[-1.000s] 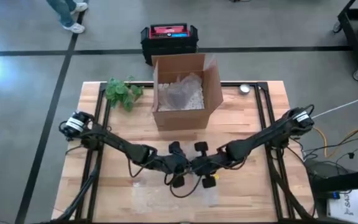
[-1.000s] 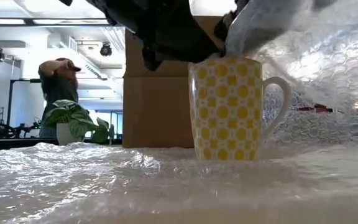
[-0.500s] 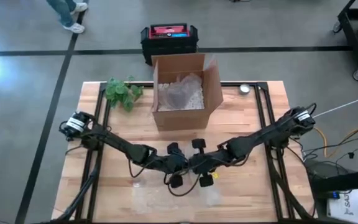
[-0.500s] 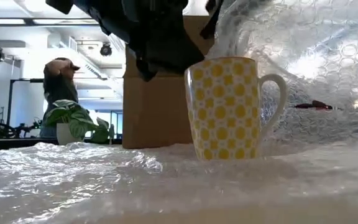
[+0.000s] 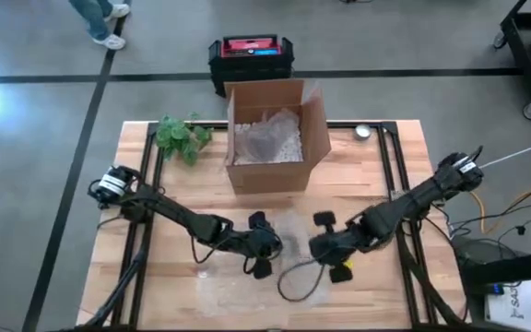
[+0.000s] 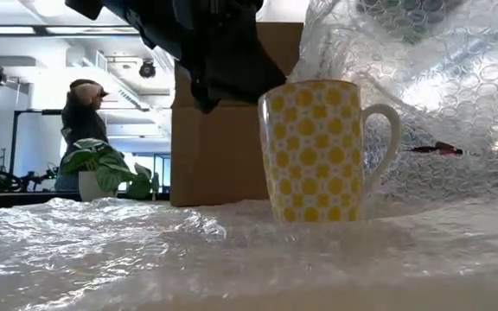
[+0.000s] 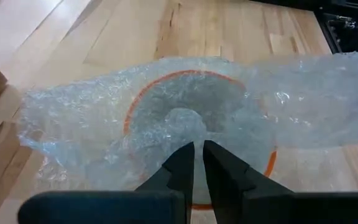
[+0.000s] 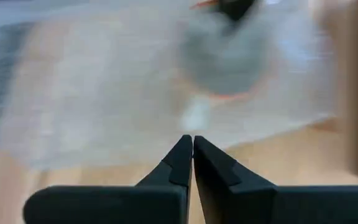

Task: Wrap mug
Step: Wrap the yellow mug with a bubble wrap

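Here bubble wrap (image 6: 422, 104) drapes behind mug (image 6: 318, 151)

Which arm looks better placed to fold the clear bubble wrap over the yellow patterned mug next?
Probably the left. The left gripper sits right by the yellow patterned mug, fingers nearly closed at the clear bubble wrap; the right gripper is farther off to the side.

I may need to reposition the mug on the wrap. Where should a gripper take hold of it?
Probably at the rim of the mug, coming down from above. It stands upright with its mouth open upward, and its handle sticks out to one side, so one finger could go inside and one outside the wall opposite the handle. The bubble wrap lifted behind it crowds any sideways approach.
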